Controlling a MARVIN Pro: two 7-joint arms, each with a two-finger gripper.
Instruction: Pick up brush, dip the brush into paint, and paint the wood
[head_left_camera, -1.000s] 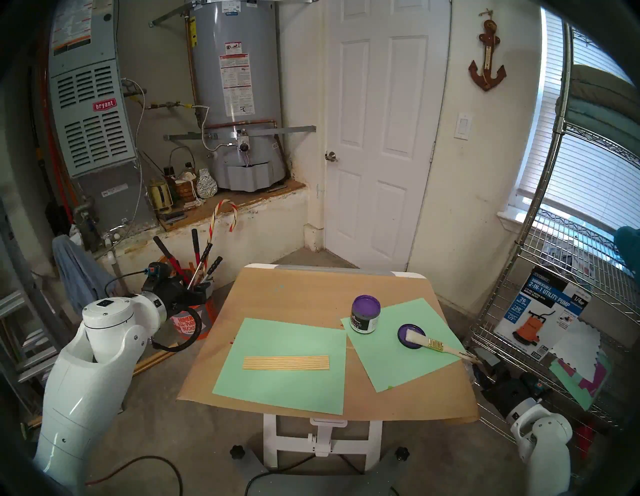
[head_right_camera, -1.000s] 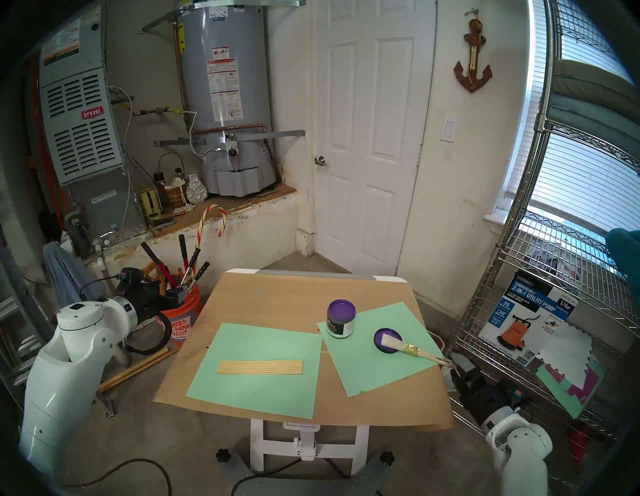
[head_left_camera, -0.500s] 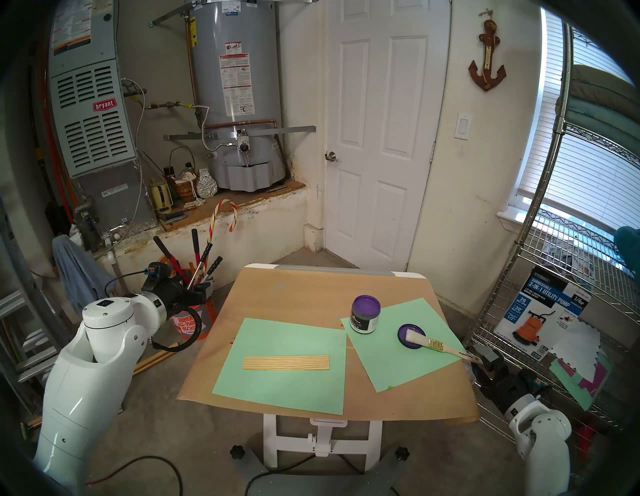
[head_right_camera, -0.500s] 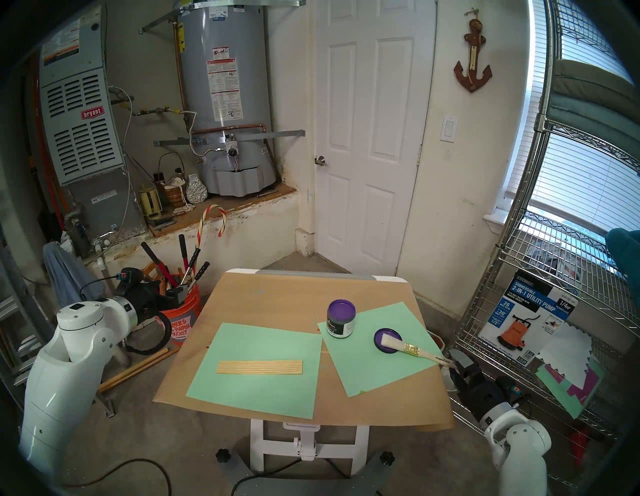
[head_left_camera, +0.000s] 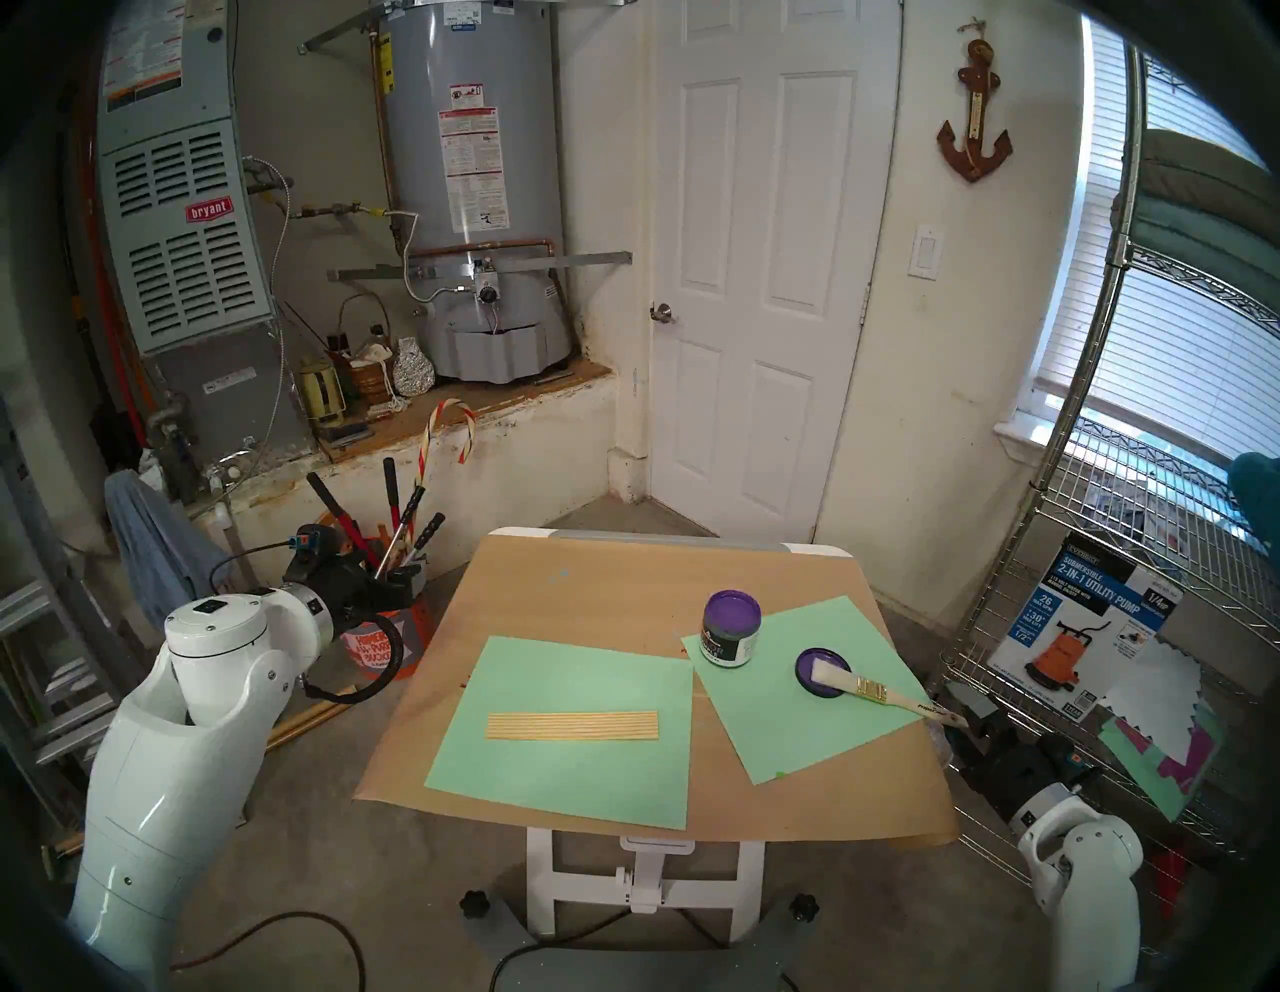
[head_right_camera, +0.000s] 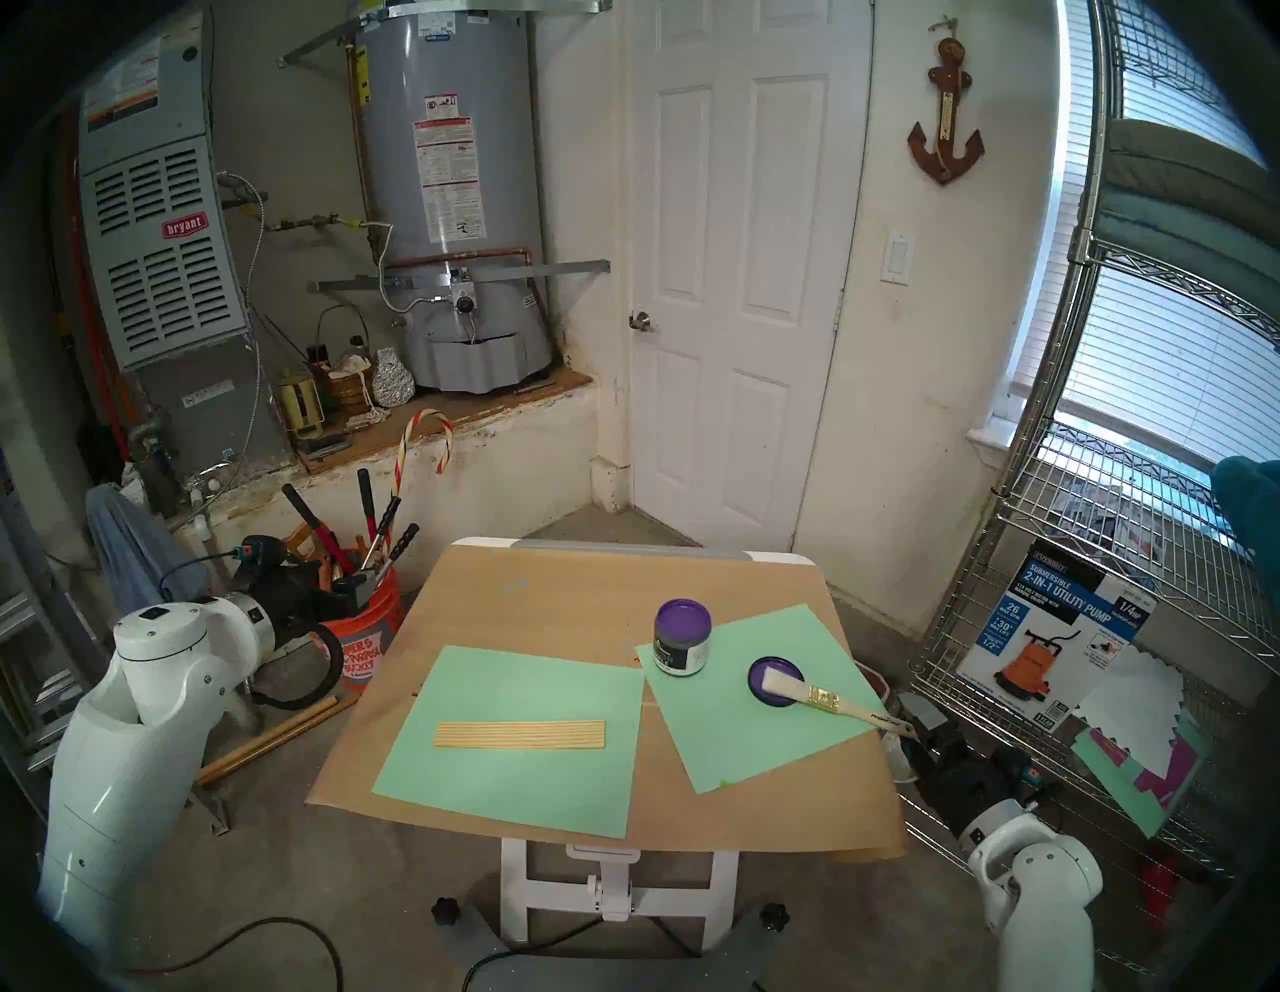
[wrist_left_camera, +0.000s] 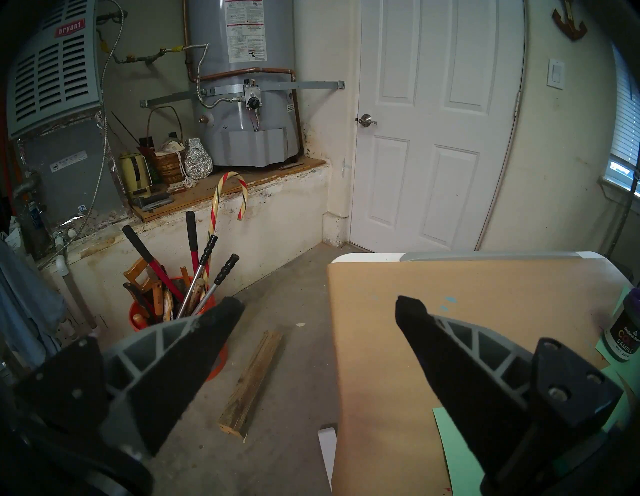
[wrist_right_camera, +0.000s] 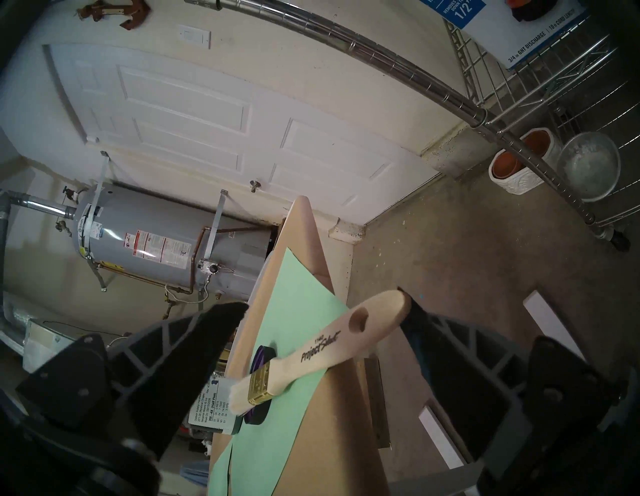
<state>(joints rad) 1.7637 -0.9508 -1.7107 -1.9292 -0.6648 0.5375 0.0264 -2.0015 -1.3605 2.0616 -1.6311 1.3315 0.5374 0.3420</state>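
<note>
Brown kraft paper covers the small white-framed desk (head_left_camera: 596, 589), its smooth sheet curling at the near edge. Two matte mint-green paper sheets lie on it. On the left sheet (head_left_camera: 568, 776) rests the wood (head_left_camera: 572, 726), a thin flat rectangular strip, pale yellow with fine lengthwise stripes, bare of colour. On the right sheet (head_left_camera: 831, 734), set at an angle, stands a squat round jar (head_left_camera: 731, 629) with a dark label, filled to the brim with glossy purple paint (head_left_camera: 733, 609). Just beside it lies the jar's round lid (head_left_camera: 807, 673), underside up and coated purple. The brush (head_left_camera: 880, 694) lies across that lid: flat white bristles on the purple disc, brass-coloured ferrule just past the rim, pale wooden handle with black lettering and a hanging hole reaching over the desk's right edge.

The right end effector (wrist_right_camera: 323, 306) sits level with that handle tip, its black wedge-shaped fingers (wrist_right_camera: 214, 332) spread wide on either side; the handle end lies close against one finger, and whether they touch cannot be told. Nothing is pinched. The left end effector (wrist_left_camera: 320, 310) hangs off the desk's left side beside an orange plastic bucket (head_left_camera: 377, 641) of long-handled tools, its ribbed grey-and-black fingers likewise spread apart and empty.
</note>
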